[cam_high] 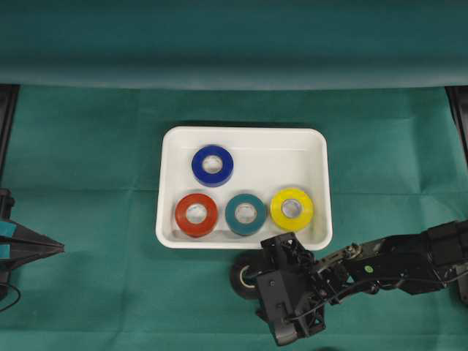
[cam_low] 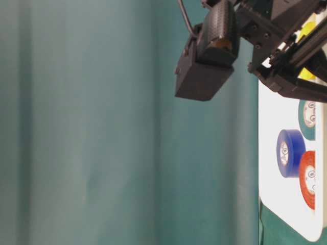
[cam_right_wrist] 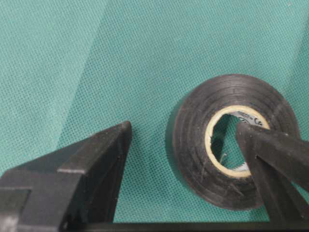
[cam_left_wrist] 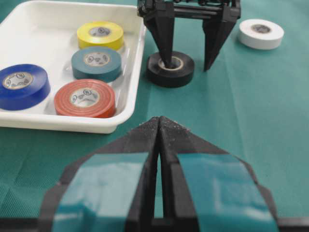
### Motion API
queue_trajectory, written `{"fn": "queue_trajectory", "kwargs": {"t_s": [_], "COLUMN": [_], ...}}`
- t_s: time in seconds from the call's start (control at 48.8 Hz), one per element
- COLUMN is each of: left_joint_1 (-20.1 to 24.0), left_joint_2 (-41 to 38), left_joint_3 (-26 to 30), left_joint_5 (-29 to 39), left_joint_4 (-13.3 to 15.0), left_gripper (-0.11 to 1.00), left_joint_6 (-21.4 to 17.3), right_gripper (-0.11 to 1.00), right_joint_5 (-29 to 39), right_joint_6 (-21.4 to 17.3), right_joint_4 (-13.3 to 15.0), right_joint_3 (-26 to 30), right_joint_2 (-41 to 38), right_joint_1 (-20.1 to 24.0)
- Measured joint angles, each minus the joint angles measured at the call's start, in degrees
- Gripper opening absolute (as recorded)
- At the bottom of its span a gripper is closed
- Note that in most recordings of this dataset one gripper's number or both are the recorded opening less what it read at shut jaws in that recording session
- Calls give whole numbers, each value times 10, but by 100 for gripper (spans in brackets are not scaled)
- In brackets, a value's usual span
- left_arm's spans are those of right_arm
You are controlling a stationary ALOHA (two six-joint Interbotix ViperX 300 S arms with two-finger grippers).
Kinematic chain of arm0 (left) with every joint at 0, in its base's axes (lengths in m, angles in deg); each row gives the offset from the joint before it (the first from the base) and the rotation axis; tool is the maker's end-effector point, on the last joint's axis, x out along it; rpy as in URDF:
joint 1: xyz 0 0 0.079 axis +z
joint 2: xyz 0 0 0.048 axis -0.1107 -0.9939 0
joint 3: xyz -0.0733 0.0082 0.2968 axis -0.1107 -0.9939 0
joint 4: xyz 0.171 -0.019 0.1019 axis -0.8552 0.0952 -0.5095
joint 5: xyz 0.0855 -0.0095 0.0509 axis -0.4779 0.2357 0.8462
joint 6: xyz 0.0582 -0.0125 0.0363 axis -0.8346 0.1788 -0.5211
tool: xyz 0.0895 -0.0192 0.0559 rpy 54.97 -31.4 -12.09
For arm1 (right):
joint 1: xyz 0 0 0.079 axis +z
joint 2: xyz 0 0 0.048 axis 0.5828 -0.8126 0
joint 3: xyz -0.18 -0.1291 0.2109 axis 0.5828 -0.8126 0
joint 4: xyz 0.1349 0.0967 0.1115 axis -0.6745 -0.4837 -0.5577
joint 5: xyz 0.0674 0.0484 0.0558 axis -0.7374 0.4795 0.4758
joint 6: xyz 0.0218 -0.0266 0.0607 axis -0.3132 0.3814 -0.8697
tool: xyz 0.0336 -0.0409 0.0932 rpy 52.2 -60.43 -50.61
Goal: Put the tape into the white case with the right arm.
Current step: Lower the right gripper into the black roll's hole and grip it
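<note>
Four tape rolls in white case (cam_left_wrist: 126,104), black roll (cam_left_wrist: 170,69) outside, right tool (cam_left_wrist: 189,60) apart straddling it, left tool (cam_left_wrist: 158,126) seemingly together.

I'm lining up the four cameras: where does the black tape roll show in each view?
Overhead: black tape roll at lower centre, just below the white case, half hidden by the right end effector.
Table-level: not in view.
Left wrist: upper centre, right of the case, one finger in its core.
Right wrist: right of centre.
Shared landmark: the open right end effector straddling the roll's wall.

Glossy white plastic case (cam_left_wrist: 126,104), matt woven green cloth (cam_left_wrist: 251,111)
</note>
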Motion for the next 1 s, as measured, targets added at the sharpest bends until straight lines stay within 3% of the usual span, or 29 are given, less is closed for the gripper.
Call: {"fn": "queue_trajectory", "kwargs": {"t_s": [0.082, 0.205, 0.287, 0.513, 1.005], "left_joint_1": [0, 0, 0, -1, 0], "left_joint_2": [0, 0, 0, 0, 0], "left_joint_3": [0, 0, 0, 0, 0], "left_joint_5": [-1, -1, 0, -1, -1], "left_joint_4": [0, -1, 0, -1, 0], "left_gripper": [0, 0, 0, 0, 0], "left_joint_6": [0, 0, 0, 0, 0], "right_gripper": [58, 25, 11, 2, 2], "right_joint_5": [0, 0, 1, 13, 16], "right_joint_6": [-2, -8, -8, -8, -8], "right_joint_4": [0, 0, -1, 0, -1], "right_joint_3": [0, 0, 0, 1, 1], "right_joint_2": [-1, -1, -2, -2, 6], "right_joint_1": [0, 0, 0, -2, -1]}}
